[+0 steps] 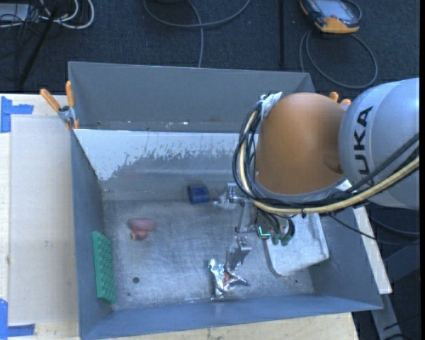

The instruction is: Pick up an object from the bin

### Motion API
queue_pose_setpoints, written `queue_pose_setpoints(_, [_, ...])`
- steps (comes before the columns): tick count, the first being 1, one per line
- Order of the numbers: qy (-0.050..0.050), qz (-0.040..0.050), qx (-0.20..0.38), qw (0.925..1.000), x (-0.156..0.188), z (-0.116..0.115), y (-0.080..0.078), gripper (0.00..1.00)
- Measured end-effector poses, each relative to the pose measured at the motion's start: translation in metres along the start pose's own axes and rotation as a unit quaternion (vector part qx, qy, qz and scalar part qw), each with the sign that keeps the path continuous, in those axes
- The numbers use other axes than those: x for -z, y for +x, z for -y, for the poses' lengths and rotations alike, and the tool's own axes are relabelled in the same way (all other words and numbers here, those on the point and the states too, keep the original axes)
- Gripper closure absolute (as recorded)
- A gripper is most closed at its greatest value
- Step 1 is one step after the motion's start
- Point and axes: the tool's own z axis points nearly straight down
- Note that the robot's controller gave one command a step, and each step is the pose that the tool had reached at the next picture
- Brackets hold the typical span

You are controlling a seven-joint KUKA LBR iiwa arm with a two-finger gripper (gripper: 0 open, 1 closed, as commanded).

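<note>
My gripper (236,253) hangs below the orange-covered wrist, in the front middle of the bin. Its tip is just above a crumpled piece of silver foil (224,278) that lies near the front wall. Whether the tip touches the foil I cannot tell. A small dark blue block (197,193) lies farther back, left of the gripper, by the foot of the back wall.
A pink lump (140,227) lies on the bin floor to the left. A green studded plate (103,266) leans along the left wall. A pale flat sheet (299,252) lies at the right, partly under the arm.
</note>
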Motion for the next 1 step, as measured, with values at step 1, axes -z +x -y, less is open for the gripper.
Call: queue_pose_setpoints(1, [-0.001,0.0102,0.032,0.9994,0.1132,-0.0144,-0.0278,0.0])
